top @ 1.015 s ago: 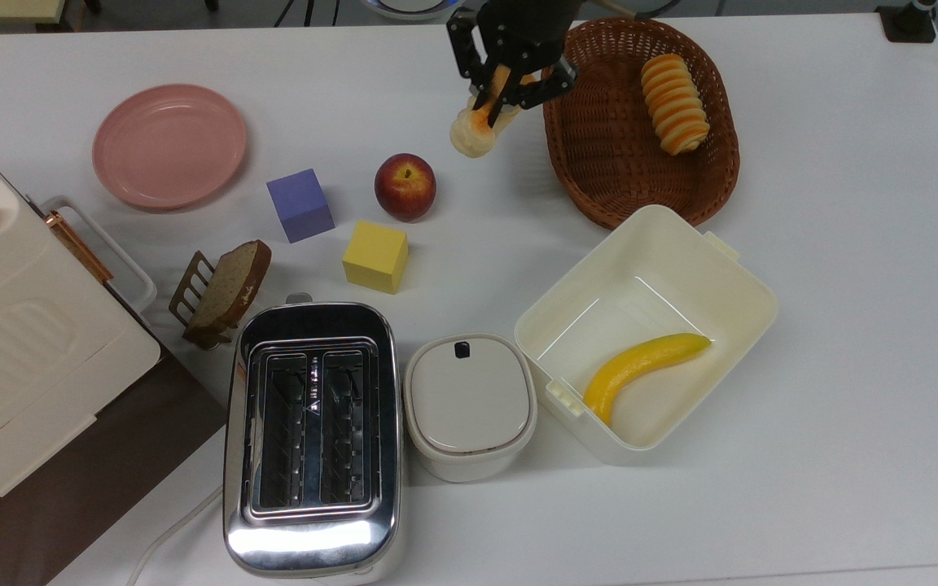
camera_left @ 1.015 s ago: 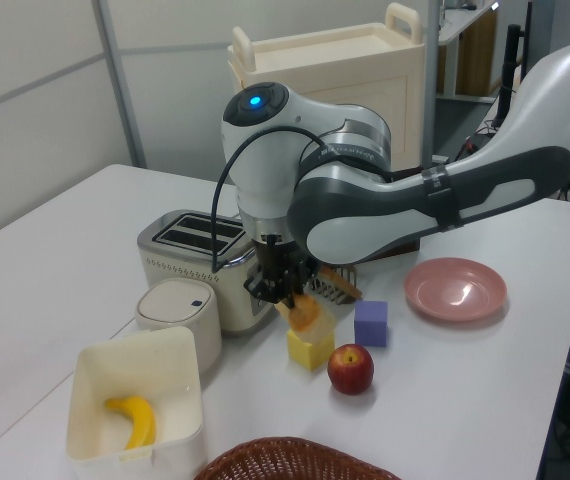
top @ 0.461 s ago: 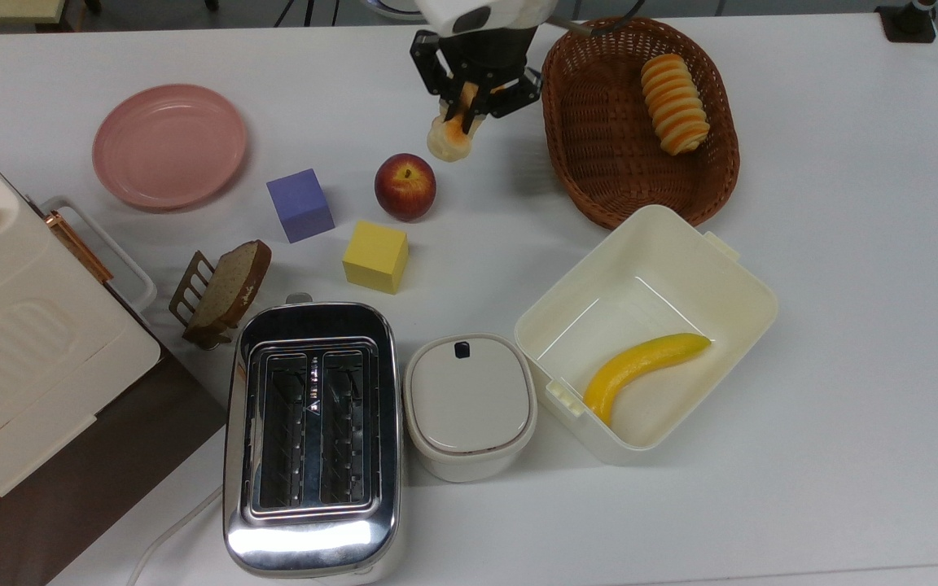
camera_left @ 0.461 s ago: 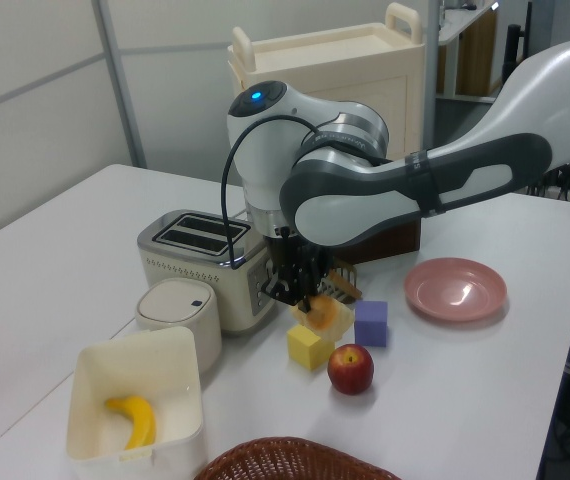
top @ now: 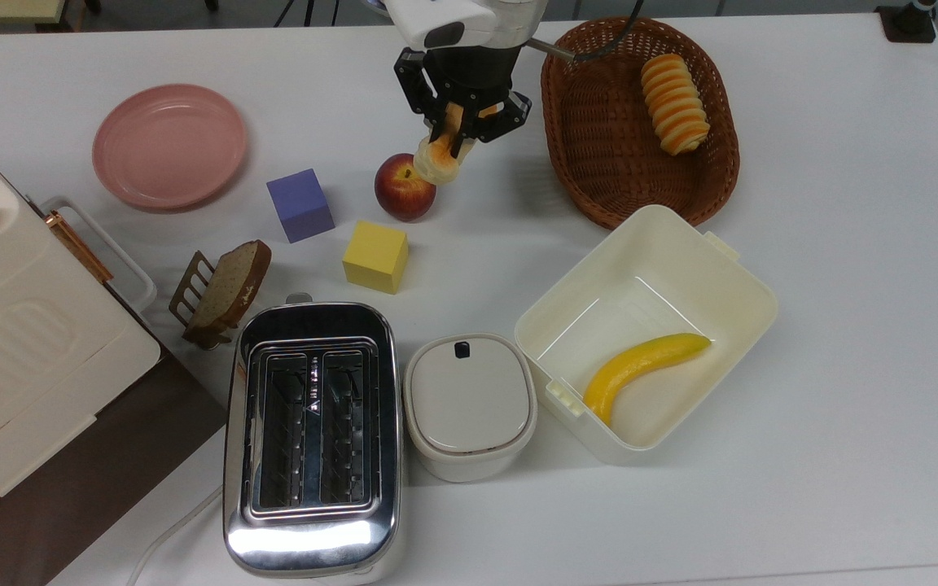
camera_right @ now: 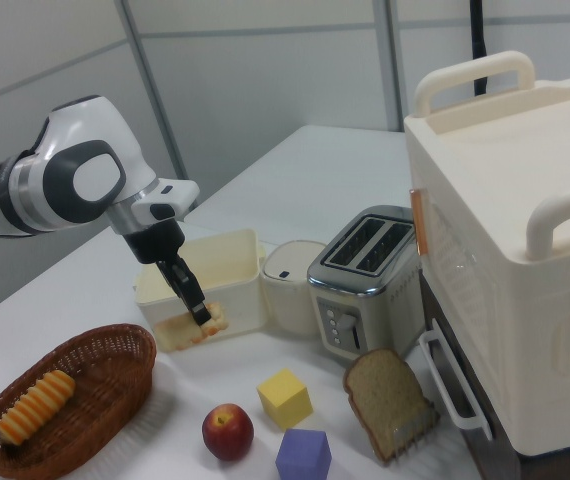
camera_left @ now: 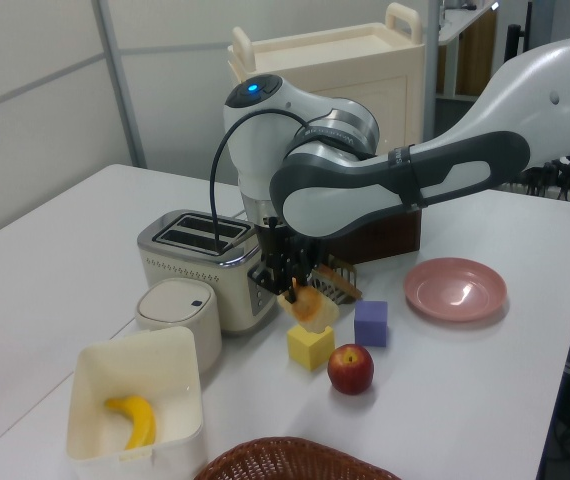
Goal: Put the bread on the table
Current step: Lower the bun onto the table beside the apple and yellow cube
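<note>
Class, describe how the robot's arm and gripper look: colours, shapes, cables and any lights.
The arm has rounded white shells with dark grey joint bands. A blue light glows on one joint, and a black cable loops down beside it. The gripper is black with two thin fingers.

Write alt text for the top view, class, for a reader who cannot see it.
A robot gripper holds a small bun above a white table, beside an apple. Around it are a basket holding a ridged roll, a pink plate, two cubes, a toaster and a tub with a banana.
</note>
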Tool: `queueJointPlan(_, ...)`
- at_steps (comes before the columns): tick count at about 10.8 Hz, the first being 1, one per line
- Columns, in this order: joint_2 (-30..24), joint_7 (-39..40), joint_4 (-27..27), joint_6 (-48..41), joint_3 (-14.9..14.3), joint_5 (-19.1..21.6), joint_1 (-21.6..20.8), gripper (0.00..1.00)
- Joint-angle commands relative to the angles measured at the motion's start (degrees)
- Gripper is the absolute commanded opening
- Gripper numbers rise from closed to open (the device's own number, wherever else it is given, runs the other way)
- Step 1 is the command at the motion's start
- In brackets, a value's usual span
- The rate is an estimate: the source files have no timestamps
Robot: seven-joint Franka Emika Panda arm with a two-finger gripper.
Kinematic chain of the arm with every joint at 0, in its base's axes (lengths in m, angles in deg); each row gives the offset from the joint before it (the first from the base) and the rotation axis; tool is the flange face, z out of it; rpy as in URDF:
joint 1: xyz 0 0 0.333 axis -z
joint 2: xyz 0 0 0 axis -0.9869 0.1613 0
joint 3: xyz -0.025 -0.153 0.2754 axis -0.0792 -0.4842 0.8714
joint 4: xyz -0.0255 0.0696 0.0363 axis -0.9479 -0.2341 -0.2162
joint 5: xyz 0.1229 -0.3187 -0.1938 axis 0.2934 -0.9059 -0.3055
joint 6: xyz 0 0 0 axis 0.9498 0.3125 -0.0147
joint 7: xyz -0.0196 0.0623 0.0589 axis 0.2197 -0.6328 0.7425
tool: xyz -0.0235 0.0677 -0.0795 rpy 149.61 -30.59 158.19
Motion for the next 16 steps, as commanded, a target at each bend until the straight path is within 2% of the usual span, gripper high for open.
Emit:
queueJointPlan(1, 0.42, -1.48, -0.41, 0.75, -0.28, 0.7, -0.36, 1.0)
queueJointPlan(6, 0.07, -0.52, -0.41, 0.05, -0.28, 0.53, -0.1, 1.0)
queueJointPlan(8, -1.86, 4.11, -0.5, -3.88, -0.46, 0.61, 1.91, 1.0)
queueJointPlan(9, -3.61, 10.23, -0.59, -6.61, -2.03, 1.48, 2.36, 1.0)
queueJointPlan(11, -6.6, 19.13, -1.89, -10.75, -7.82, 5.25, 1.92, 1.0)
queueJointPlan(13, -6.0, 26.52, -6.89, -16.11, -12.31, 8.07, 2.71, 1.0)
queueJointPlan(15, -6.35, 28.49, -7.61, -15.87, -12.5, 10.88, 6.74, 1.0)
queueJointPlan(16, -6.35, 28.66, -7.88, -15.78, -12.41, 11.33, 7.37, 1.0)
